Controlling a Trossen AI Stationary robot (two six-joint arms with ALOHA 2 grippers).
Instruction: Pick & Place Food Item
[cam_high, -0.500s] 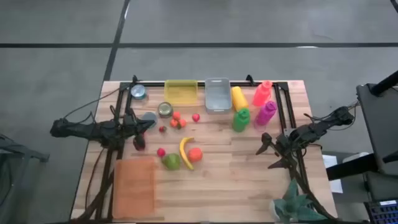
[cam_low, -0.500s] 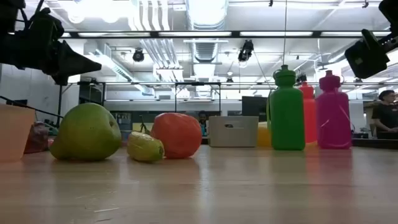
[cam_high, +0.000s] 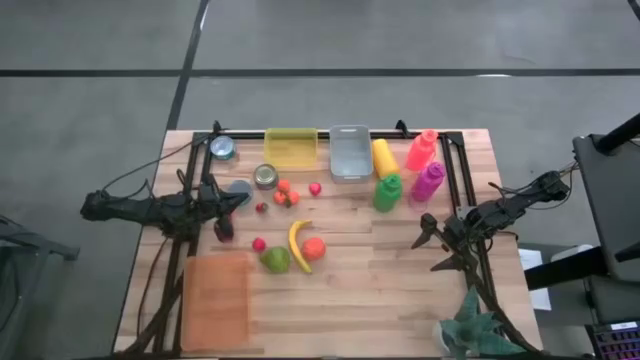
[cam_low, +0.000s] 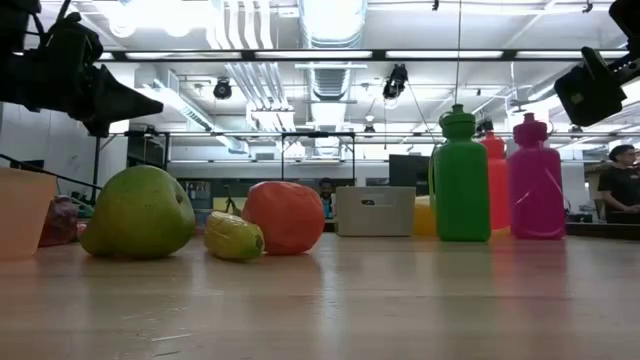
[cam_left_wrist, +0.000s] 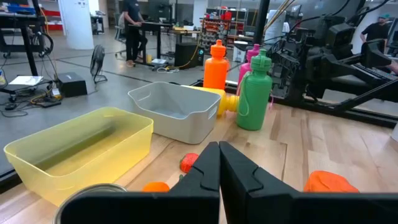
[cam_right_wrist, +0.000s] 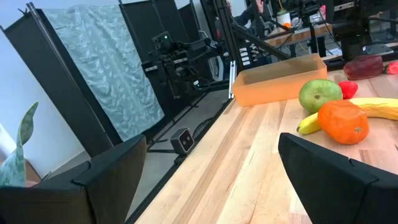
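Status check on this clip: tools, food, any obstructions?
Left tool shut, empty, over the table's left side. Right tool open, empty, at the right edge. Banana, orange, pear untouched mid-table. Nothing blocking them.

An open-plan robotics lab: exposed ceiling ducts (cam_low: 330, 70), strip lights (cam_low: 300, 55), cluttered workbenches (cam_left_wrist: 155, 28) and equipment racks (cam_right_wrist: 186, 56) surrounded the wooden table (cam_high: 380, 290).

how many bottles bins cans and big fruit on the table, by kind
bottles: 4 (orange, magenta, green, yellow)
bins: 3 (yellow, grey, orange)
cans: 2 ()
large fruit: 3 (banana, pear, orange fruit)
total: 12
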